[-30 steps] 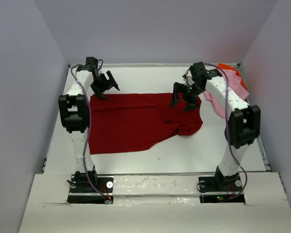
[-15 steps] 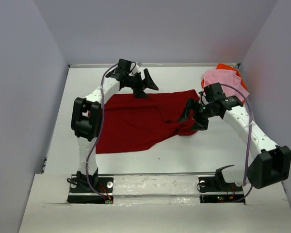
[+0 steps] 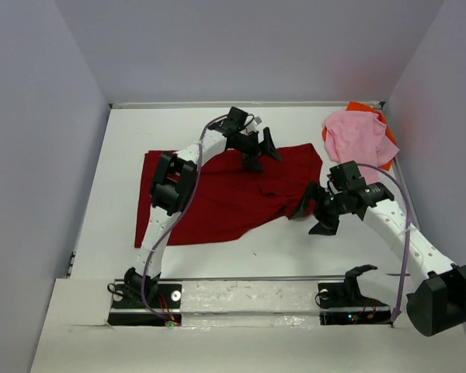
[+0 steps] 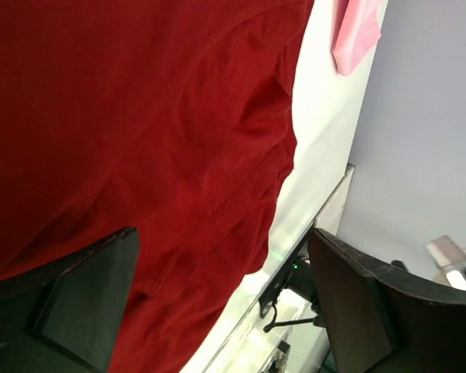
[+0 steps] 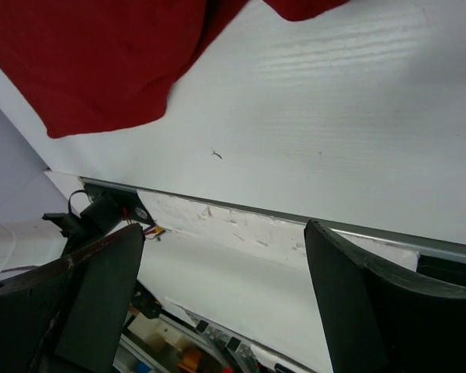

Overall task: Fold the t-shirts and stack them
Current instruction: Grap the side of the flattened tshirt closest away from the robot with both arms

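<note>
The dark red t-shirt (image 3: 217,194) lies spread and rumpled on the white table; it fills the left wrist view (image 4: 140,140) and shows at the top of the right wrist view (image 5: 101,62). The light pink t-shirt (image 3: 357,136) lies bunched at the back right on the bright orange t-shirt (image 3: 366,109); a pink corner shows in the left wrist view (image 4: 357,31). My left gripper (image 3: 258,151) is open and empty above the red shirt's far edge. My right gripper (image 3: 314,214) is open and empty just off the shirt's right end.
The white table (image 3: 241,245) has walls on three sides and a metal rail (image 3: 248,278) along its near edge. My left arm (image 3: 171,194) arches over the red shirt. Both arm bases stand at the near edge.
My left gripper has swung right along the shirt's far edge, toward its middle. My right gripper has moved nearer, off the shirt's right end. Both stay open.
</note>
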Controlling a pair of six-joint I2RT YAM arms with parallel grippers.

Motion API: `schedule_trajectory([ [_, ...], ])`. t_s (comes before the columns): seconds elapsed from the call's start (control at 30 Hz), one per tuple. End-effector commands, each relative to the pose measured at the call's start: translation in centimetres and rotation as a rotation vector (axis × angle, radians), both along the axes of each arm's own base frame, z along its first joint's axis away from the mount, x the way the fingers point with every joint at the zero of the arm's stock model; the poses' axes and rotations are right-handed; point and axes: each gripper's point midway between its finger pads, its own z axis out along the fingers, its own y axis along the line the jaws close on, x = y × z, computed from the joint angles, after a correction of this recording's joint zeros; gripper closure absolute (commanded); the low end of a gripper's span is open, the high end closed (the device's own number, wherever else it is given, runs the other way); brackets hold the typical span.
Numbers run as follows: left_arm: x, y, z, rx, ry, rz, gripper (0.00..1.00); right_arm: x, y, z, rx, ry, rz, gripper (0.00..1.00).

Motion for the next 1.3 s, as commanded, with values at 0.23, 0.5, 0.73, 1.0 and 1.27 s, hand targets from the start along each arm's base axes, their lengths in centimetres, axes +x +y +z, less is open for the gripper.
schedule_trajectory([
  [0.23,1.5,-0.3,-0.9,0.028,0.003,-0.006,0.01,1.7,1.7,-5.9,-0.029,0.040,-0.088,0.11],
  [0.5,3.5,0.5,-1.8,0.052,-0.008,0.036,0.01,6.4,1.8,-8.1,-0.148,0.020,-0.071,0.14],
  [0.73,4.3,2.1,-2.7,0.064,0.012,0.056,0.01,9.2,0.8,-6.5,-0.108,-0.061,-0.109,0.16],
  [1.0,4.6,2.9,-3.4,0.079,0.021,0.075,0.01,11.2,-0.6,-5.8,-0.140,-0.081,-0.142,0.25],
  [1.27,4.9,3.3,-3.2,0.076,0.022,0.083,0.01,10.8,-0.1,-7.3,-0.118,-0.023,-0.138,0.24],
])
